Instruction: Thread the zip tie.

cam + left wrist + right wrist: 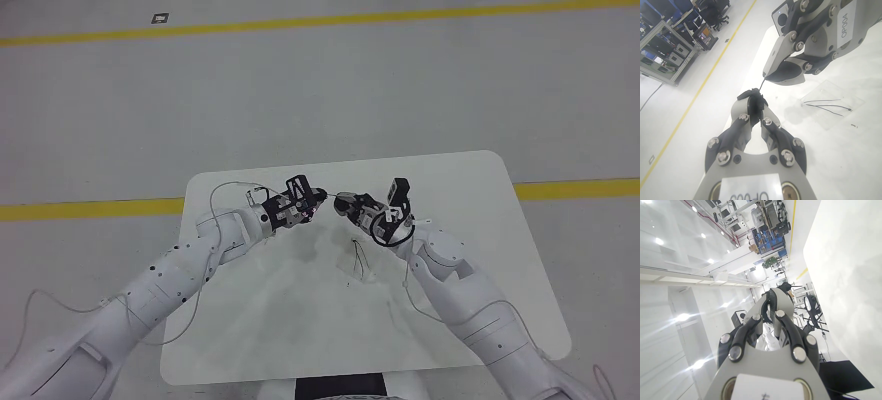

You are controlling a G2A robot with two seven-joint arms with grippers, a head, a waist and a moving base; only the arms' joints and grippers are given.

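Observation:
Above the far part of the white table [460, 190] my two grippers meet tip to tip. The left gripper [754, 94] is shut on the black head end of the zip tie [761, 85]. A short length of thin black strap runs from it up to the right gripper [765, 75], which is shut on the strap's other end. In the top view the left gripper [312, 204] and right gripper [341, 201] sit a small gap apart. The right gripper [773, 291] has its fingers pressed together; where the strap lies between them is hidden.
A clear plastic sheet [846, 94] lies flat on the table below the right gripper, with spare zip ties [826, 107] on it. The same spare zip ties [358, 257] lie just toward the robot from the grippers. A tiny black fragment [853, 125] lies beside the sheet.

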